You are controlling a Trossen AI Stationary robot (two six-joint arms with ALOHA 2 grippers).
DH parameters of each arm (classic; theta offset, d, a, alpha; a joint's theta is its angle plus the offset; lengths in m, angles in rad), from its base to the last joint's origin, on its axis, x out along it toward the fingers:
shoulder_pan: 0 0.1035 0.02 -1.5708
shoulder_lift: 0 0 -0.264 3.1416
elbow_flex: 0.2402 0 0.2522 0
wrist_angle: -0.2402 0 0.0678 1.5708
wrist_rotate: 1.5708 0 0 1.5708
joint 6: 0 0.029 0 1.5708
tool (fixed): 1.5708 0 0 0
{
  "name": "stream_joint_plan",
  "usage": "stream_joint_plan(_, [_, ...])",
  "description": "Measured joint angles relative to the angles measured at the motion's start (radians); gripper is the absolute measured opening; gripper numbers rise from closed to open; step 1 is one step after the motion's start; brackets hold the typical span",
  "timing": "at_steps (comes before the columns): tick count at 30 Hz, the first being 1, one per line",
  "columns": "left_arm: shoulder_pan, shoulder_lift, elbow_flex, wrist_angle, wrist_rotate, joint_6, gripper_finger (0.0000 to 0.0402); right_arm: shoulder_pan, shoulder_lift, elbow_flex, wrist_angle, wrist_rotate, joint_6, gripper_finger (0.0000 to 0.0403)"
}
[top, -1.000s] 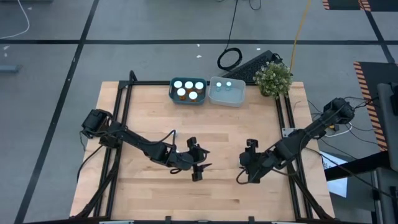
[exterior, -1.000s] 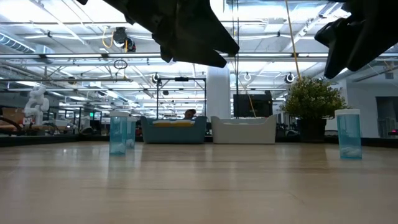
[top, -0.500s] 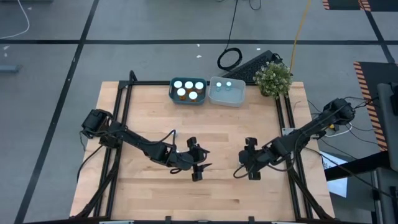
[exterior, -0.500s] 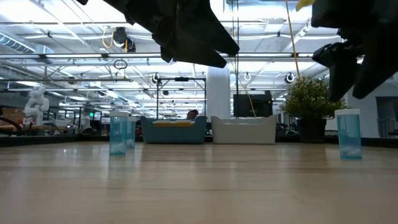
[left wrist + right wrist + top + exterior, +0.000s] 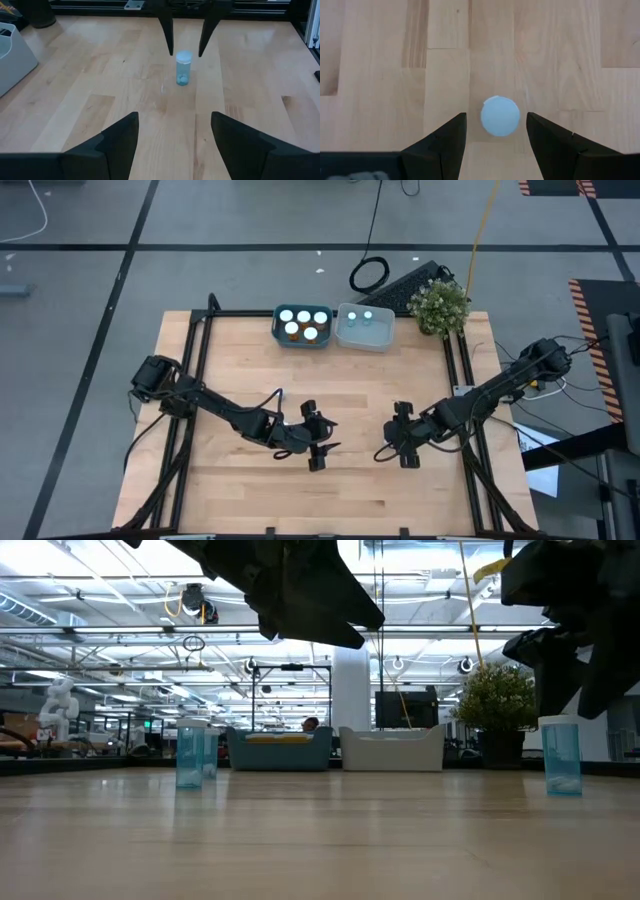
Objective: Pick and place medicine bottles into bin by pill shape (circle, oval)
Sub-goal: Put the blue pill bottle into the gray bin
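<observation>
Pale-blue bottle [image 5: 500, 116] now between right gripper's [image 5: 496, 131] jaws.

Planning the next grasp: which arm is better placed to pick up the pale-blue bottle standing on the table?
Right. The right gripper hangs above the pale-blue bottle, open fingers either side of its cap. The left gripper, also open, only faces that bottle from across the table.

From tabletop [image 5: 320, 840] height, a pale-blue bottle [image 5: 560, 755] stands upright at the right, and two more [image 5: 190, 755] stand close together at the left. A dark arm [image 5: 290, 585] hangs overhead near the middle; another [image 5: 575, 610] looms just above the right bottle. A potted plant [image 5: 497, 705] sits behind.
</observation>
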Motion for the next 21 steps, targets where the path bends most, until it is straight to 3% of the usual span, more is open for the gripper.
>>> stream_joint_plan(9, [0.0, 0.0, 0.0, 0.001, 0.0, 0.0, 0.025, -0.027, 0.051, 0.0, 0.023, -0.001, -0.035, 0.0193])
stream_joint_plan(21, [0.0, 0.0, 0.0, 0.001, 0.0, 0.012, 0.025, -0.04, 0.057, 0.0, 0.024, -0.03, -0.066, 0.0121])
